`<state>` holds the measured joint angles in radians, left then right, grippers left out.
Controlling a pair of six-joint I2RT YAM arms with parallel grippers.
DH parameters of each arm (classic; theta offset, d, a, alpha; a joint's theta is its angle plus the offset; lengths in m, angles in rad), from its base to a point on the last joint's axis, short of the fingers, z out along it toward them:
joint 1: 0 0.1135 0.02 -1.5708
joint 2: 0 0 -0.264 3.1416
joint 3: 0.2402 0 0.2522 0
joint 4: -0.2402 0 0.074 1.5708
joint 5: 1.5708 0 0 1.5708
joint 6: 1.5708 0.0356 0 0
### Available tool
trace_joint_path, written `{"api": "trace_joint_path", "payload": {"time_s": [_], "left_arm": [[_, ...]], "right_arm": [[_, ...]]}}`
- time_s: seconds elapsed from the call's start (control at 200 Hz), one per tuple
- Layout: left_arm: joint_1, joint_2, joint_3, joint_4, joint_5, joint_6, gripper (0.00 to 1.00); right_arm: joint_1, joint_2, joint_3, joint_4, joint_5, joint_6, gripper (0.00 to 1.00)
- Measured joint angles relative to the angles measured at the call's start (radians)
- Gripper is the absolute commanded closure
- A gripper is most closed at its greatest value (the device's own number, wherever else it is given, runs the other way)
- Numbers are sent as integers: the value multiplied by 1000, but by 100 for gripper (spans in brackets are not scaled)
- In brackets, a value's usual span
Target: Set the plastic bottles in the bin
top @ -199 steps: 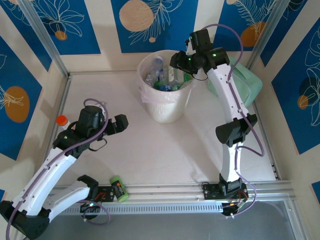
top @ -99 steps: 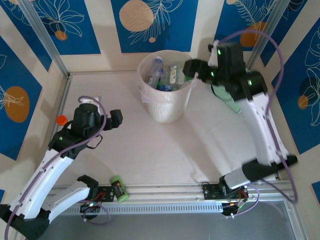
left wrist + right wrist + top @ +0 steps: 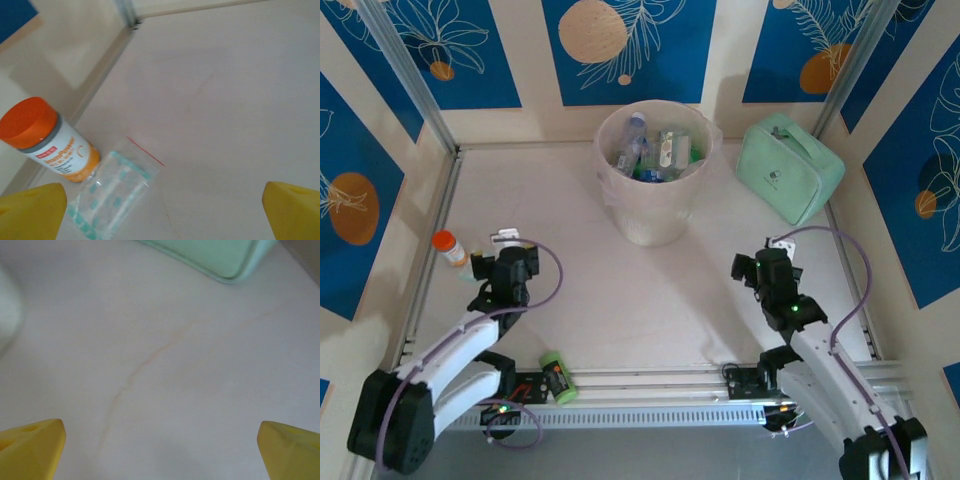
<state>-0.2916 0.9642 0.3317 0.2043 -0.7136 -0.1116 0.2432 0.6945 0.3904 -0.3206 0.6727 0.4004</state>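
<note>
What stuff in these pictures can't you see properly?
Top view: the bottles lower down in the bin are hidden by the ones on top.
Left wrist view: the writing on the jar is too blurry to read.
Right wrist view: the green case is cut off by the top edge.

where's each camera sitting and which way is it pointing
Top: above and behind the bases, looking down on the table, bin and both arms.
Left wrist: looks down past the open left claw at an orange-capped jar and a clear bag.
Right wrist: looks down past the open right claw at a green case.
Shared: top also shows jar and case.
</note>
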Motion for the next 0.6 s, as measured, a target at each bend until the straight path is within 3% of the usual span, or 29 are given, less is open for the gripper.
{"api": "trace_joint_path", "payload": {"time_s": [0.18, 0.29, 0.46, 0.6], "left_arm": [[113, 245, 2, 267, 30, -3, 0], [137, 413, 4, 431, 73, 15, 0], [192, 524, 25, 536, 267, 56, 0], [209, 587, 18, 676, 416, 81, 0]], "right_arm": [[-83, 320, -13, 296, 132, 16, 1], [-92, 549, 14, 456, 125, -32, 1], [-142, 767, 61, 785, -87, -167, 1], [-233, 816, 13, 1027, -320, -208, 1]]}}
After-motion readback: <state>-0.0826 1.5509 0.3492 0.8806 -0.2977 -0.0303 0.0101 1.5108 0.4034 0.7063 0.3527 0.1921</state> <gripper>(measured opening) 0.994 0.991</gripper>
